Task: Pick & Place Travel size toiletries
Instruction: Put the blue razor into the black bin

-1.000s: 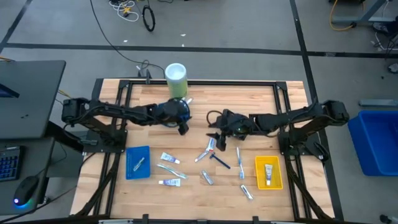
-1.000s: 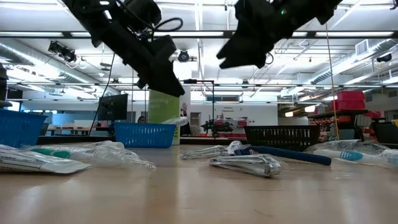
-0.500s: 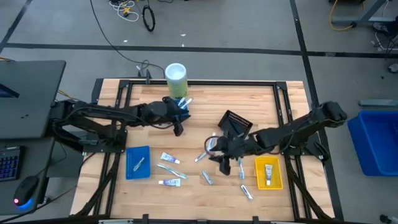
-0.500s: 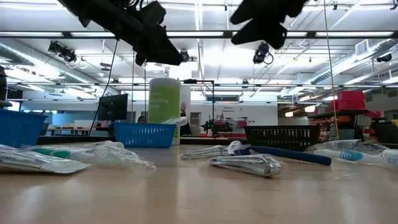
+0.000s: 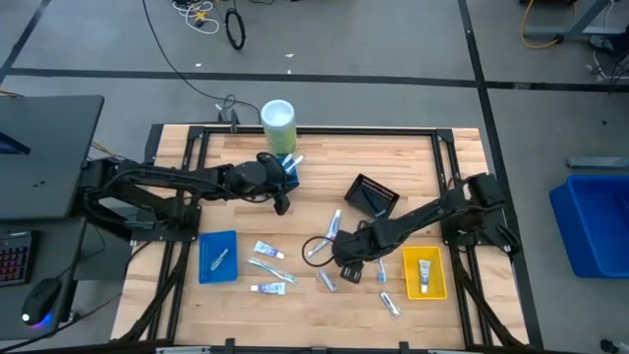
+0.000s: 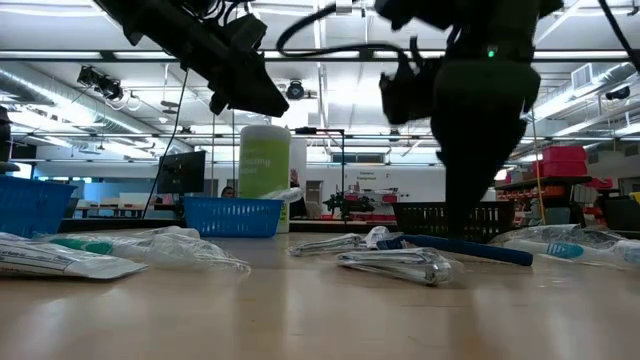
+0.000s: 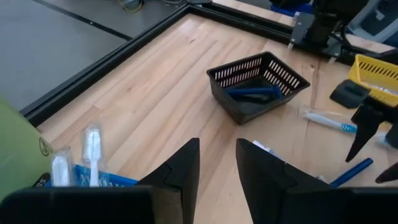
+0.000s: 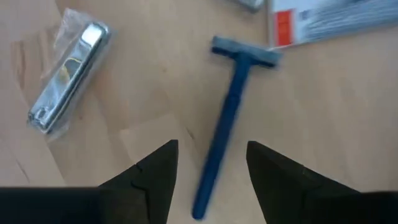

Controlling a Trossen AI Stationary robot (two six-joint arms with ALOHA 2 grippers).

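Note:
A dark blue razor [image 8: 229,106] lies flat on the wooden table, head toward the far side. My right gripper [image 8: 211,149] points down over its handle, open, one finger to each side of the handle's free end and above it. The arm hides the razor from above, where my right gripper [image 5: 346,264] shows. My left gripper [image 7: 217,146] hangs slightly open and empty over the far left of the table [image 5: 282,204]. Other toiletries lie loose: white tubes [image 5: 268,252], a wrapped nail clipper [image 8: 65,78], a toothbrush [image 7: 326,119].
A black basket [image 5: 373,194] holding dark razors [image 7: 252,92] stands right of centre. A yellow tray [image 5: 425,271] with a tube is at the near right, a blue tray [image 5: 217,256] at the near left. A green-and-white cylinder [image 5: 278,125] and a blue basket [image 5: 292,162] stand at the far edge.
My right gripper has swung from over the black basket toward the table's near edge, sunk, and tipped from slanting to pointing nearly straight down over the blue razor. The basket is now uncovered. My left gripper has risen a little.

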